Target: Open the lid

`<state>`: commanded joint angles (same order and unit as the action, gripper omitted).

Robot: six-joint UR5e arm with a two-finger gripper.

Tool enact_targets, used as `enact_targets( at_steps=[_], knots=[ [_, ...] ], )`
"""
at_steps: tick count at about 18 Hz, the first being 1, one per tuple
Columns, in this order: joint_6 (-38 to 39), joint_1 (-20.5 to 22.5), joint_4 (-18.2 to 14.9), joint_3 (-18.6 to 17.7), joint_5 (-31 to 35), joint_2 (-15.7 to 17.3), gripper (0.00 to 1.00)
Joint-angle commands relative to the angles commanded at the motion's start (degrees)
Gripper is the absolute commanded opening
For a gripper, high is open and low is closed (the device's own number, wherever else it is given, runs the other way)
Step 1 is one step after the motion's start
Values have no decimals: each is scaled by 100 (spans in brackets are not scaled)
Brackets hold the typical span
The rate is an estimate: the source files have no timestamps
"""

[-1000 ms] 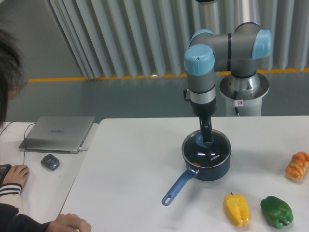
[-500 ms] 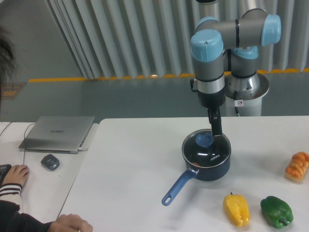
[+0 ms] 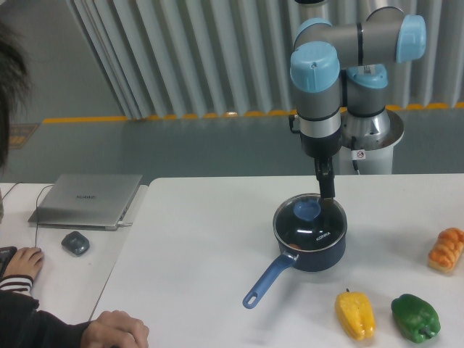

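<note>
Though glass, the lid (image 3: pixel 310 225) bears a blue knob.

— What stands behind the white worktop (image 3: pixel 210 239)?

— A wall of pale vertical corrugated panels (image 3: pixel 210 51), lit evenly with soft sheen on the ribs.

— And the floor?

— Grey-green floor (image 3: pixel 145 148), with a yellow line (image 3: pixel 94 119) painted along the foot of the panels.

— Any furniture besides?

— A second, lighter table (image 3: pixel 65 275) abuts the worktop on the left side of the view.
</note>
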<state>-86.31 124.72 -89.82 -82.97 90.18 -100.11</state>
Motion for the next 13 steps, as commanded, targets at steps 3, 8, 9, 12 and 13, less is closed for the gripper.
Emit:
enact_targets(
  at_steps=[3, 8, 9, 12, 13],
  knots=[
    [0, 27, 0, -35, -201, 9, 100],
    [0, 44, 0, -27, -255, 9, 100],
    [0, 70, 0, -27, -307, 17, 100],
    [0, 185, -26, -27, -404, 96, 100],
    [0, 202, -26, -27, -396, 97, 100]
  ],
)
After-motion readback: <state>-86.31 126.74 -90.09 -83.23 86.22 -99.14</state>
